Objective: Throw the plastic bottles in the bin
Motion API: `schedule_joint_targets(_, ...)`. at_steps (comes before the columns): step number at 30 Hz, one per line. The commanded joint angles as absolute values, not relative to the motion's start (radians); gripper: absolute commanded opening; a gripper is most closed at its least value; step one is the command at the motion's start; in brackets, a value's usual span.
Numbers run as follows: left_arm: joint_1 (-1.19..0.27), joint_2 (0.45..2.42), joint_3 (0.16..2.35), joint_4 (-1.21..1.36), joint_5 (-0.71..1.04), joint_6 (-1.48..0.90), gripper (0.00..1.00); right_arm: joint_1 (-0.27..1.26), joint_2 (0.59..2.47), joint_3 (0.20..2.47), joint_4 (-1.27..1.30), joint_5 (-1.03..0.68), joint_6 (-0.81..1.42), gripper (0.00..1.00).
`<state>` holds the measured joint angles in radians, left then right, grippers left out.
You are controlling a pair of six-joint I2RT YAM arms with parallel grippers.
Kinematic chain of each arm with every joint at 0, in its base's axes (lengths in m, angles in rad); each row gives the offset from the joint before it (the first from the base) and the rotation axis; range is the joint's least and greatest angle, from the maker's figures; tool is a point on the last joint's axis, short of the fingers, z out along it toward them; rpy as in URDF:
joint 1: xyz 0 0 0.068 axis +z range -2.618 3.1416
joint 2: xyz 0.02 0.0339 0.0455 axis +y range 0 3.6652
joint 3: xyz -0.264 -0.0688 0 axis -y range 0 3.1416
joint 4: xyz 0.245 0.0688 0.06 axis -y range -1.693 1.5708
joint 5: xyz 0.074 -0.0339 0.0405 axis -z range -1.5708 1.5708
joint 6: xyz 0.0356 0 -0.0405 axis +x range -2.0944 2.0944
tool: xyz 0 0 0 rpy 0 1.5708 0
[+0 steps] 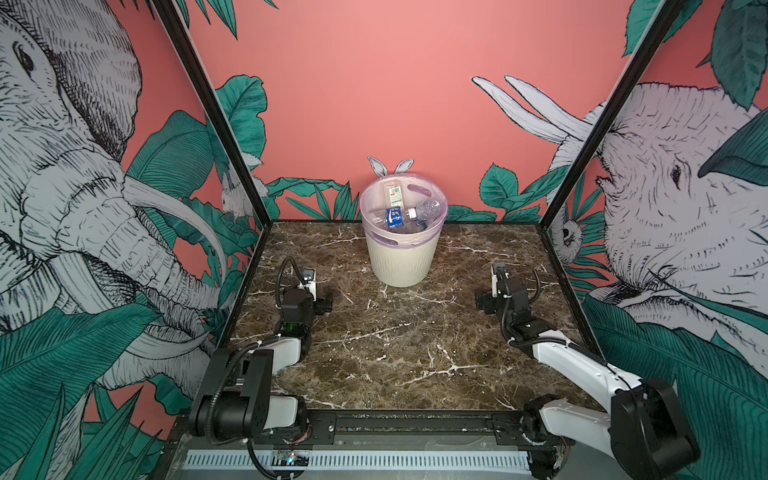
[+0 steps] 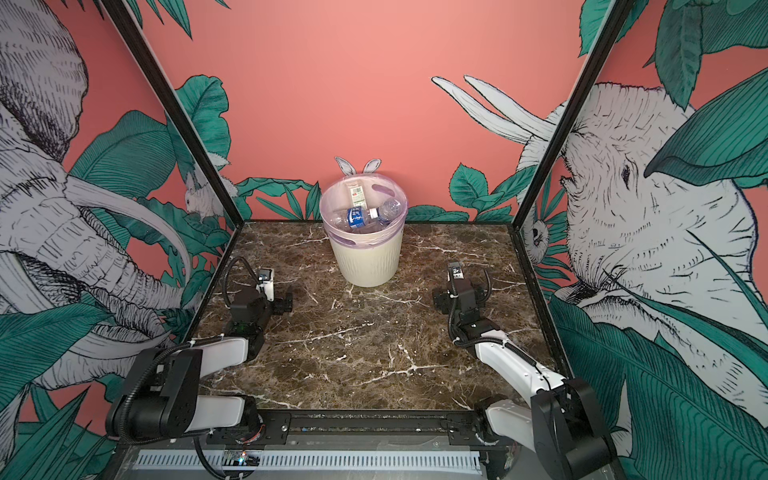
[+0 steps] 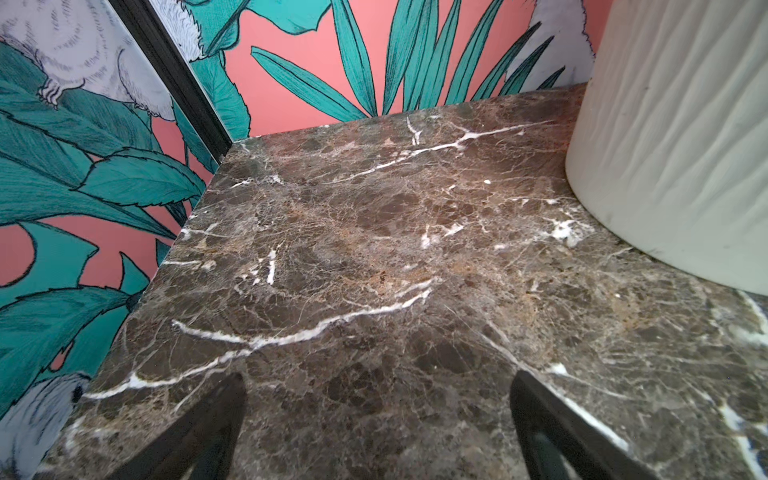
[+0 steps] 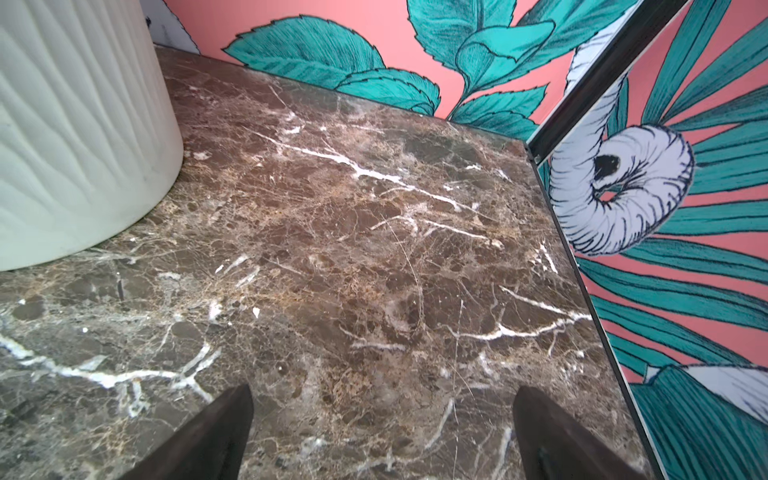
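Brown, white-veined marble tabletop (image 1: 395, 353), polished and flat, enclosed by pink walls (image 1: 374, 83) printed with leaves and elephants. The left gripper (image 3: 378, 378) and right gripper (image 4: 382, 390) are spread wide, holding nothing. Ahead, between them, stands the round ribbed cream bin (image 1: 401, 262), lilac-lined, containing the clear plastic bottles (image 1: 395, 217).

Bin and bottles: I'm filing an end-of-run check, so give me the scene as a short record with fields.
bin: cream, ribbed, lilac liner, upright at the back middle of the marble table
bottles: several lying inside the bin, count unclear
bottles on table: none visible in any view
left gripper: open, empty, left of the bin
right gripper: open, empty, right of the bin
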<state>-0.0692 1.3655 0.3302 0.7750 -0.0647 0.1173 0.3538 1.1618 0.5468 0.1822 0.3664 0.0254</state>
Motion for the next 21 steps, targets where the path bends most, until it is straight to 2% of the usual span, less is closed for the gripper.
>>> schedule_joint_targets(1,-0.053,1.385,0.319,0.895,-0.008,0.134,1.0,0.34,1.147,0.527,0.272,0.323,-0.004,1.0)
schedule_joint_targets(9,-0.043,1.459,0.374,0.859,0.035,0.14,1.0,0.303,1.167,0.529,0.278,0.254,-0.012,1.0)
schedule_joint_targets(16,-0.04,1.555,0.385,0.93,0.038,0.138,1.0,0.28,1.172,0.525,0.289,0.225,-0.015,1.0)
schedule_joint_targets(21,-0.032,1.556,0.406,0.889,0.054,0.137,1.0,0.262,1.181,0.523,0.301,0.195,-0.014,1.0)
